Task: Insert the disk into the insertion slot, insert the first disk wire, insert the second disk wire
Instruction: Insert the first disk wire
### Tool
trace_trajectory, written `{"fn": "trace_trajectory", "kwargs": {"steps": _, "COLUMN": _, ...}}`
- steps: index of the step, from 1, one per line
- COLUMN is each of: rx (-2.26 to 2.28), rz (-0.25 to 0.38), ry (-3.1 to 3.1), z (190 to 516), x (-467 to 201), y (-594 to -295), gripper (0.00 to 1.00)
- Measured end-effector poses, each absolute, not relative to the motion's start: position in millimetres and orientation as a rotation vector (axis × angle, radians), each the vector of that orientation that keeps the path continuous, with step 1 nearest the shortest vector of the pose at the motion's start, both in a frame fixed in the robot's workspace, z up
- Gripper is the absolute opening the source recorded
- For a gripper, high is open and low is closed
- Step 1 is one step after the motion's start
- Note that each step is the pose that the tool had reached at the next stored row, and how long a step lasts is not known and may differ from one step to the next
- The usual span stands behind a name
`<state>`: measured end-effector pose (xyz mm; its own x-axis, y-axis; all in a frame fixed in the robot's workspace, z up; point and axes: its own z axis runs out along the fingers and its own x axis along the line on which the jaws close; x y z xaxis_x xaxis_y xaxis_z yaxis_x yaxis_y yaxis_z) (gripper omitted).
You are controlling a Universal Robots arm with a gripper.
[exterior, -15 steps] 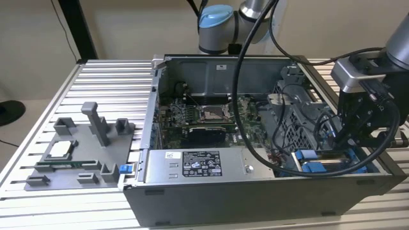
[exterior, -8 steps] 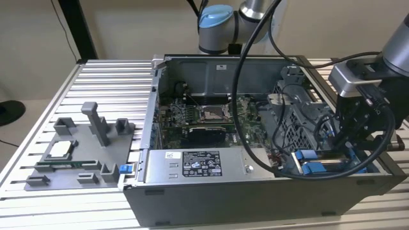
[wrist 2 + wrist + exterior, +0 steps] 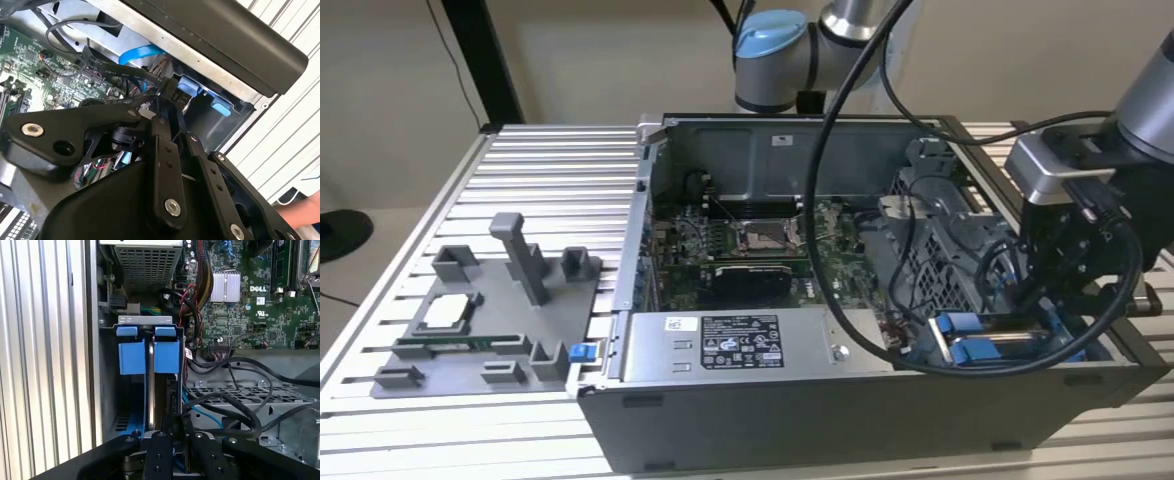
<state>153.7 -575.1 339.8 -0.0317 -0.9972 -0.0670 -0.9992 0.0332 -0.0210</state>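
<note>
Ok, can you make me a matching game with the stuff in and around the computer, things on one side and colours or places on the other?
Things: 1 circuit board; 2 power-supply box; 3 drive carrier fronts; 4 parts holder.
Matches: A blue; B grey, on the table outside the case; C green; D silver, with a label.
Pairs: 1-C, 2-D, 3-A, 4-B.
</note>
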Motion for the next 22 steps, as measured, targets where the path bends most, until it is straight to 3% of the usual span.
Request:
{"fn": "trace_trajectory", "kwargs": {"steps": 11, "rx": -2.143, "rz": 0.058, "ry": 2.214, "z": 328.4, "x": 155.3, "y": -574.9, "gripper": 0.0}}
{"fn": "trace_trajectory", "kwargs": {"steps": 22, "rx": -2.144, "rz": 0.056, "ry": 2.214, "z": 374.9, "x": 155.6, "y": -574.9, "gripper": 0.0}}
